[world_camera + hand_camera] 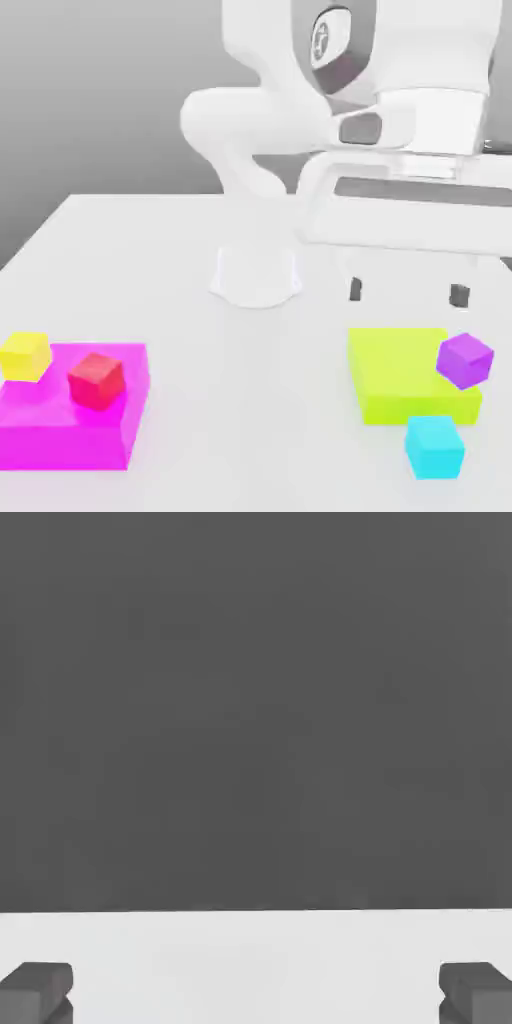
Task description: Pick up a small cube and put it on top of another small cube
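Note:
A small cyan cube [435, 445] rests on the white table near the front, on the exterior view's right. Just behind it lies a flat lime block [405, 375] with a purple cube [465, 359] on its right corner. My gripper [405, 292] hangs open above the table, behind the lime block, its two dark fingertips [459, 295] wide apart with nothing between them. The hand view shows both fingertips [38, 990] far apart over bare white table [256, 962].
On the exterior view's left lies a flat magenta block [60, 425] with a red cube [96, 380] on it and a yellow cube [25, 356] at its far left corner. The arm's white base [256, 275] stands mid-table at the back.

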